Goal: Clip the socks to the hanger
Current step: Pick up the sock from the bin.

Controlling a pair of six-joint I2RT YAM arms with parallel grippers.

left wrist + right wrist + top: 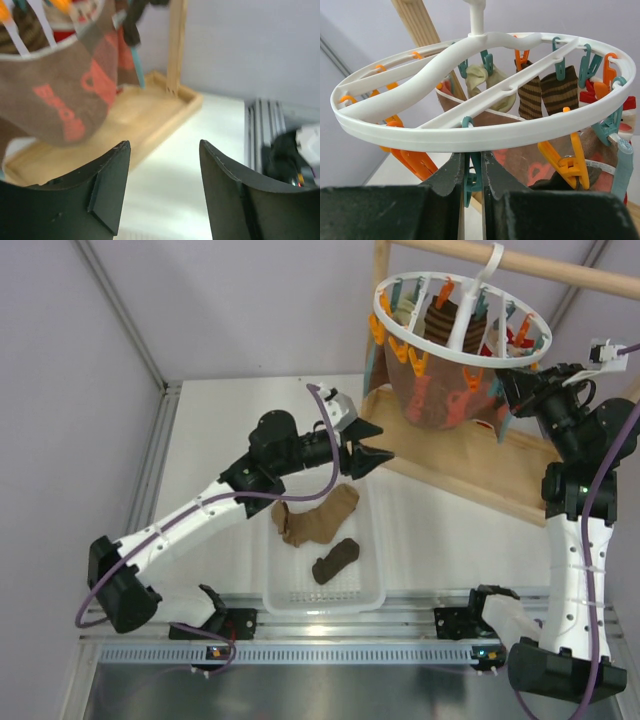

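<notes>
1. Tan sock and dark sock lie limp in your tray: likely light, floppy; pinch a cuff.
2. Left gripper hovers spread, empty.
3. Right gripper clamps teal peg under hanger.

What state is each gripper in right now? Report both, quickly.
Left gripper: open, holding nothing.
Right gripper: closed on a teal peg of the hanger.
</notes>
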